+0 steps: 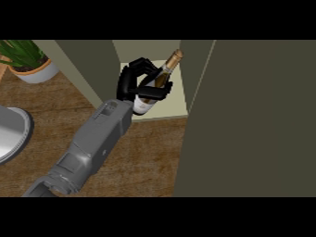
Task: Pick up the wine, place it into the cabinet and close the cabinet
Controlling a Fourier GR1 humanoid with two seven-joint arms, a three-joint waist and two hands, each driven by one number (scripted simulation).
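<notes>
Leftmost, a potted plant [20, 55] and a grey round vessel [3, 134] sit on the counter [153, 157], well apart from the action. Left hand [134, 82] is curled around the wine [166, 71], the bottle tilted, neck pointing up and right, base over the pale cabinet [173, 110] shelf. Placing step, by my reading. Next: set the base down, uncurl the fingers, withdraw. Door [269, 120] at right stands open; closing it comes last. Right hand not seen.

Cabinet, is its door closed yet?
No, the cabinet is open, and the hand holds the wine bottle inside above its shelf.
</notes>
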